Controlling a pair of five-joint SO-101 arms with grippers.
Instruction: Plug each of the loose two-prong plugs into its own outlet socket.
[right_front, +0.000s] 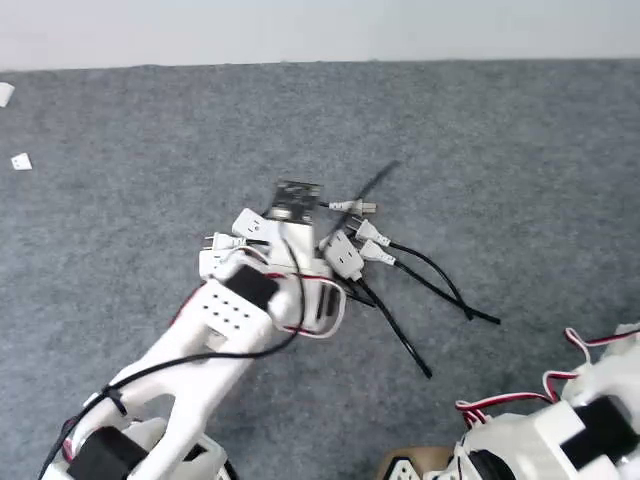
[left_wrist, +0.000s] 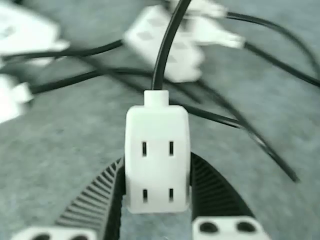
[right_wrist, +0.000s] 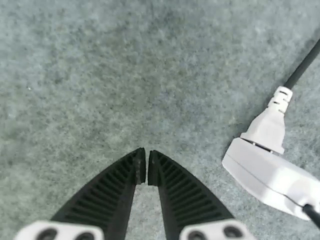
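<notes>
The left fingers (left_wrist: 210, 190) grip a white outlet socket (left_wrist: 157, 150). The right fingers (right_wrist: 120, 195) are closed, empty, above the table (right_wrist: 100, 75).

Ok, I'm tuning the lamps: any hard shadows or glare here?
High view: even light, only faint soft shadows beside the black cords on the grey carpet. Left wrist view: the white outlet block in the left gripper is bright, but its four slots show dark, no glare. Right wrist view: a faint soft shadow beside the white plug.

Tangled cords (right_front: 410, 351) crowd outlet blocks (right_front: 343, 255); far carpet (right_front: 540, 180) apparently open.
</notes>
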